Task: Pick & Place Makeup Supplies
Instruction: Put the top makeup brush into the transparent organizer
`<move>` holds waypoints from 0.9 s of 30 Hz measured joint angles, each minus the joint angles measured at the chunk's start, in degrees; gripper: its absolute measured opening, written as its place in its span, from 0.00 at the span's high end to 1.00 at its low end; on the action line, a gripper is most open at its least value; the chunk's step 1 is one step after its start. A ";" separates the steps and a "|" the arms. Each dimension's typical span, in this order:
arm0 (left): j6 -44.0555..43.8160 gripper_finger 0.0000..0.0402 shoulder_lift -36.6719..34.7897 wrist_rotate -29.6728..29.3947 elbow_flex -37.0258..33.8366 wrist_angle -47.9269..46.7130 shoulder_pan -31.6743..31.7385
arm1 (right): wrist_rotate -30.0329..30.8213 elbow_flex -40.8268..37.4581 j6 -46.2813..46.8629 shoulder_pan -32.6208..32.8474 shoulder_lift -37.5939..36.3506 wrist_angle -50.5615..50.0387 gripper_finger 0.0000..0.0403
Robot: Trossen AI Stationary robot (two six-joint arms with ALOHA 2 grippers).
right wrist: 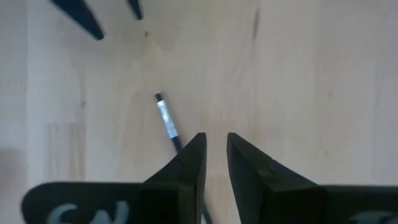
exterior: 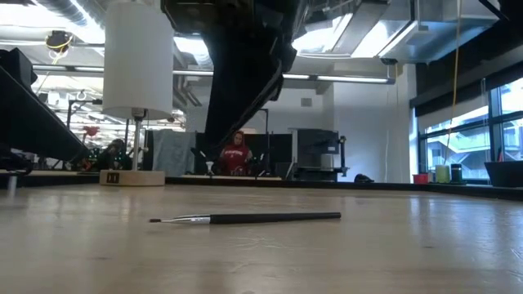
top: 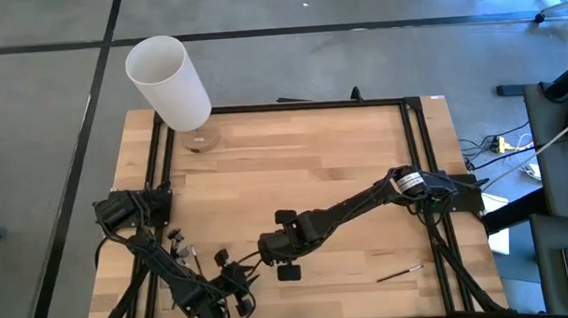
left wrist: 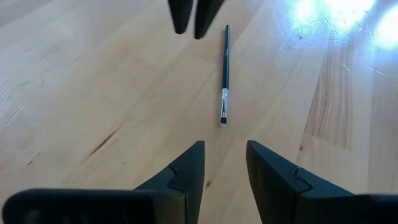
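Observation:
A thin dark-handled makeup brush [left wrist: 225, 74] lies flat on the wooden table between my two grippers, its bristle tip toward the left one. The right wrist view shows the brush [right wrist: 166, 121] partly behind one of that gripper's fingers, and the low view shows the brush [exterior: 245, 218] under a dark arm. My right gripper [right wrist: 216, 152] hangs above the brush, clear of it, its fingers a narrow gap apart with nothing between them. My left gripper [left wrist: 225, 168] stands open near the table's front left, pointing at the brush. Another brush [top: 399, 271] lies toward the front right.
A tall white cylinder [top: 168, 82] stands on a round wooden base at the table's far left corner. A black frame [top: 409, 150] runs along the table's far, left and right sides. Bare wood lies between the arms and the far edge.

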 joint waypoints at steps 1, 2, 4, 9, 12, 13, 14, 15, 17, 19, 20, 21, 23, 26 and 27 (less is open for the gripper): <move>0.00 0.72 0.00 0.00 0.00 -0.02 0.00 | 0.55 0.00 -0.09 0.02 0.00 0.07 0.84; 0.02 0.72 0.00 0.00 0.00 0.00 0.00 | 1.08 0.00 -0.29 0.05 0.00 0.19 0.84; 0.02 0.72 0.00 0.00 0.00 -0.02 0.00 | 1.07 0.00 -1.07 0.08 0.00 0.19 0.84; 0.02 0.72 0.00 -0.02 0.02 -0.02 0.00 | 4.28 0.00 -2.72 0.42 0.12 0.22 0.84; 0.02 0.72 0.00 -0.02 0.02 -0.02 0.00 | 8.85 0.00 -2.69 0.52 0.17 0.65 0.87; 0.02 0.72 0.00 -0.02 0.02 -0.02 0.00 | 9.57 0.00 -2.19 0.53 0.17 0.63 0.89; 0.02 0.72 0.00 -0.03 0.02 -0.02 0.00 | 9.85 0.00 -1.54 0.52 0.17 0.59 0.91; 0.02 0.72 0.00 -0.06 0.02 -0.02 0.00 | 9.93 0.00 -1.28 0.52 0.17 0.43 0.94; 0.02 0.72 0.00 -0.05 0.02 -0.02 0.00 | 9.91 0.00 -1.12 0.50 0.20 0.40 0.98; 0.02 0.72 0.00 0.11 0.02 -0.02 0.00 | 9.55 0.00 -0.55 0.52 0.20 -0.01 0.98; 0.00 0.72 0.00 0.39 0.04 -0.02 0.00 | 9.13 0.00 0.12 0.51 0.20 -0.50 0.97; 0.00 0.72 0.00 0.73 0.04 -0.02 0.00 | 8.81 0.00 0.62 0.31 0.21 -0.80 0.96; -0.06 0.72 0.00 1.08 0.04 -0.02 0.00 | 8.61 0.00 1.18 0.01 0.22 -0.87 0.94; -0.49 0.72 0.00 1.18 0.04 -0.02 0.00 | 8.07 0.00 1.26 -0.28 0.22 -0.45 0.92; -0.52 0.72 0.00 1.17 0.04 -0.02 0.00 | 7.75 0.00 1.28 -0.33 0.22 0.14 0.91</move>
